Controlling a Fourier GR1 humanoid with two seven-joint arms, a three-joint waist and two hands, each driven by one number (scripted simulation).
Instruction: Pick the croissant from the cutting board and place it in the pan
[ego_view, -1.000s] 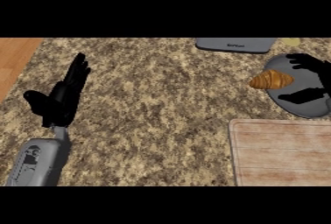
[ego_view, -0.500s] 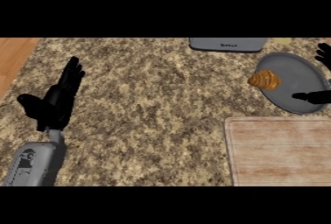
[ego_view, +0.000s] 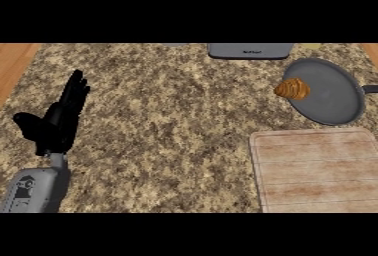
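A golden-brown croissant (ego_view: 293, 89) lies on the left rim of the dark grey pan (ego_view: 336, 97) at the upper right of the counter. Below the pan lies the pale wooden cutting board (ego_view: 317, 170), with nothing on it. My left hand (ego_view: 57, 122) rests open at the left side, fingers straight and pointing up, far from the pan. My right hand does not show in the head view.
A grey appliance (ego_view: 249, 50) sits at the counter's far edge, just left of the pan. The pan's handle (ego_view: 370, 89) points off to the right. A wooden floor strip (ego_view: 15, 62) runs past the counter's left edge.
My right hand has let go of the croissant and drawn back out of view to the right. The croissant stays on the pan. The view has shifted slightly rightward.
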